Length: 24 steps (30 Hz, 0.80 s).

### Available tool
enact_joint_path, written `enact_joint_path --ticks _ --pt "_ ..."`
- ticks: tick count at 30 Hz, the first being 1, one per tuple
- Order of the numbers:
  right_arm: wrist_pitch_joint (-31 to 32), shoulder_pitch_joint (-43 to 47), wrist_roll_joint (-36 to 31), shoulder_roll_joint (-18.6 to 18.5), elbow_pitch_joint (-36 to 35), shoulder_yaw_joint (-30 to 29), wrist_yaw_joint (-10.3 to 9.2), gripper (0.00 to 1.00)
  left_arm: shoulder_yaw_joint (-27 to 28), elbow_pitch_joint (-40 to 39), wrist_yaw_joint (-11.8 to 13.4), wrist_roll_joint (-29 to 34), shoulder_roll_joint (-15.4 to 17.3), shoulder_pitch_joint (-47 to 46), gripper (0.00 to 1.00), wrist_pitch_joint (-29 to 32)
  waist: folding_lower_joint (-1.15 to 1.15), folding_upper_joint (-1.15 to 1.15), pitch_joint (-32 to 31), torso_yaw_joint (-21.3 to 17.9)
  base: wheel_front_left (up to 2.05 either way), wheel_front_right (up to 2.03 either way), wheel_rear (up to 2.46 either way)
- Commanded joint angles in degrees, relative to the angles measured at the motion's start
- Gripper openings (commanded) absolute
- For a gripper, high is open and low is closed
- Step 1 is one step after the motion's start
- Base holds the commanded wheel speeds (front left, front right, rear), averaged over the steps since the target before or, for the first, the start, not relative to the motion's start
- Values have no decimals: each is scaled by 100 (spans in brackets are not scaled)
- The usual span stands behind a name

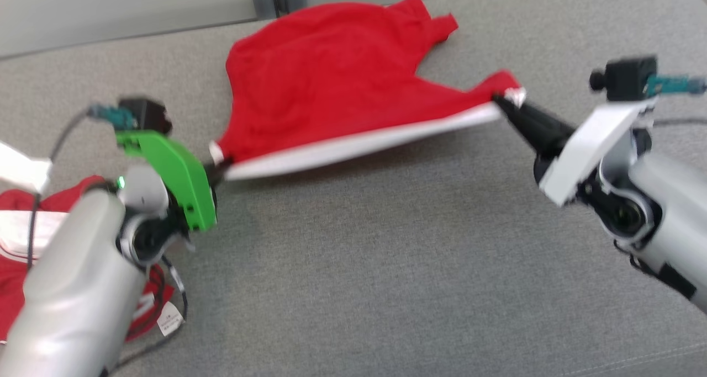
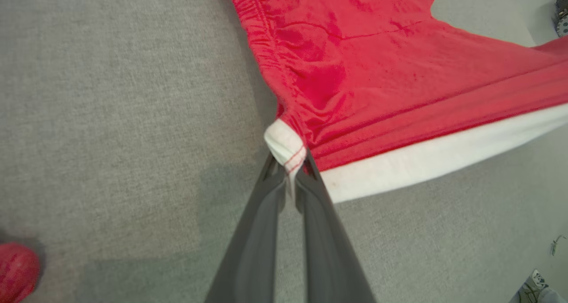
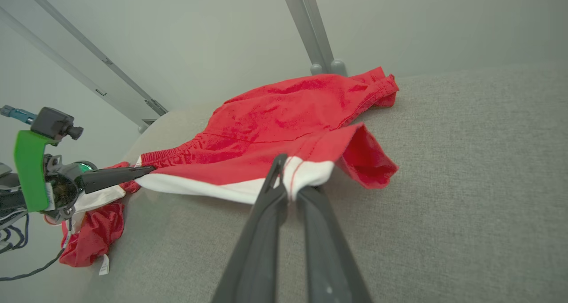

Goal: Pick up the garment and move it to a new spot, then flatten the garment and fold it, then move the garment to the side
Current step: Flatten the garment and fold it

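Note:
The garment [image 1: 331,84] is a pair of red shorts with a white side band, stretched between my two grippers just above the grey cushion. My left gripper [image 1: 216,166] is shut on the waistband corner, seen close up in the left wrist view, where the garment [image 2: 399,76] spreads up and right from the gripper [image 2: 289,167]. My right gripper [image 1: 504,100] is shut on the opposite white-edged corner. In the right wrist view the garment [image 3: 284,116] hangs taut from my right gripper [image 3: 293,181], and the left gripper [image 3: 144,170] holds its far end.
A second red and white garment [image 1: 22,239] with a tag lies bunched under my left arm at the cushion's left edge. The grey cushion [image 1: 386,266] stretches open in front. A pale wall with a grey post [image 3: 310,28] stands behind the cushion.

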Motion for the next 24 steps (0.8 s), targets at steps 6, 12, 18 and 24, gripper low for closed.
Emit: enact_joint_path --ticks 6,12,18,24 --pt "411 835 358 -539 -476 385 -10 0 -105 -1255 598 -468 311 1355 0 817 0 0 -868 -55 0 0 0" --pt "871 1488 668 -1173 -1128 617 -9 0 -439 -2714 1168 -637 743 2378 0 1583 0 0 -1114 -74 0 0 0" --pt "1079 1782 738 -1726 -1699 583 -9 0 -452 -3889 1701 -917 1069 2961 0 2067 0 0 -1152 -110 0 0 0" --pt "1328 1371 645 -1717 -1751 352 -10 0 -285 -4238 1990 -1299 1285 2599 0 2758 0 0 -877 -36 0 0 0"
